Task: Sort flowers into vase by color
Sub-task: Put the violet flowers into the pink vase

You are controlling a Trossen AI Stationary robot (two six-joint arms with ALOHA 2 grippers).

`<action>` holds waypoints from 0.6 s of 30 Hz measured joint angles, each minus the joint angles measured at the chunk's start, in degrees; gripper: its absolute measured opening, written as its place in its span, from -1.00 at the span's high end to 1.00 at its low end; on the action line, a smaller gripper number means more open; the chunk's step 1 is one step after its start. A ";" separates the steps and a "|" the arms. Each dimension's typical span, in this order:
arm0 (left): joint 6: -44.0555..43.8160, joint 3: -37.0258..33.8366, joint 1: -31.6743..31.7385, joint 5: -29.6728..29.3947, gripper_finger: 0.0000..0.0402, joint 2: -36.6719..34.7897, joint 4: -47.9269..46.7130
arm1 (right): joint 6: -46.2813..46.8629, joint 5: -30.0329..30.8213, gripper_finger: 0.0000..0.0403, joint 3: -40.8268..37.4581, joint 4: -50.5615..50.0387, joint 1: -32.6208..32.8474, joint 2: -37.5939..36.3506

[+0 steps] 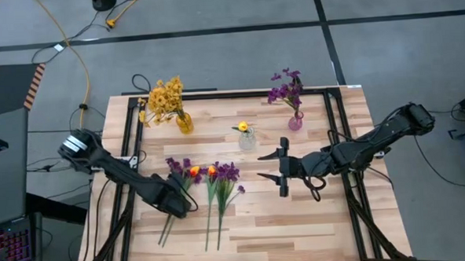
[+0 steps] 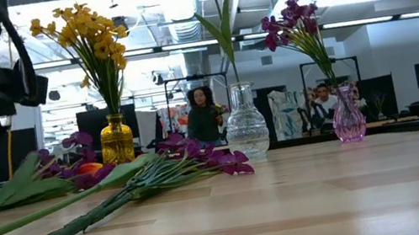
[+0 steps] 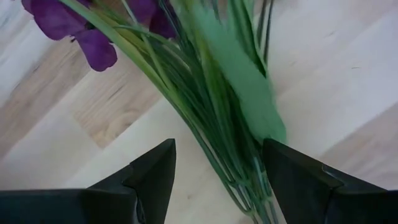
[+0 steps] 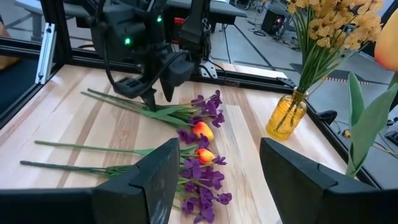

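Bench (image 1: pixel 299 222): pale wood slats in a black frame, carrying everything below.

Left arm: reaches in from the left edge; left gripper (image 1: pixel 175 202) low over the left loose bunch, jaws wide, the green stems between them but not gripped as far as can be seen.

Right arm: reaches in from the right; right gripper (image 1: pixel 280 169) raised over mid-bench, right of the loose flowers, jaws wide, holding nothing.

Vases, three, along the far side:
- amber vase (image 1: pixel 184 122), far left, holds the yellow cluster (image 1: pixel 163 98).
- clear vase (image 1: pixel 247 139), middle, holds one yellow tulip (image 1: pixel 243 127).
- pink vase (image 1: pixel 295 121), far right, holds a purple spray (image 1: pixel 286 86).

Loose flowers, two bunches, lying flat on the near left half, stems pointing toward the near edge:
- left bunch (image 1: pixel 179 174): purple blooms with one orange tulip.
- right bunch (image 1: pixel 223 178): purple blooms with one orange tulip.
Separate stem count not readable.

Progress, judged: each vase has its colour started; yellows look done. Two tulips and the loose purples remain, so roughly half is left.
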 joint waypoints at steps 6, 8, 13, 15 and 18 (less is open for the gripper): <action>0.23 0.00 0.00 -0.99 -0.14 1.86 0.19 | 0.00 0.00 -0.24 0.00 0.00 0.00 0.00; 0.23 0.00 0.00 -1.46 -0.12 1.86 0.47 | 0.00 0.00 -0.24 0.00 0.00 0.00 0.00; 0.23 0.00 0.01 -1.36 0.04 1.86 0.77 | 0.00 0.00 -0.24 0.00 -0.05 0.00 0.00; 0.18 0.00 0.02 -1.22 0.14 1.86 0.75 | 0.00 0.00 -0.24 0.00 -0.11 0.00 0.00; -0.22 0.00 0.02 -0.62 0.31 1.86 0.81 | 0.00 0.00 -0.24 0.00 -0.17 0.00 0.00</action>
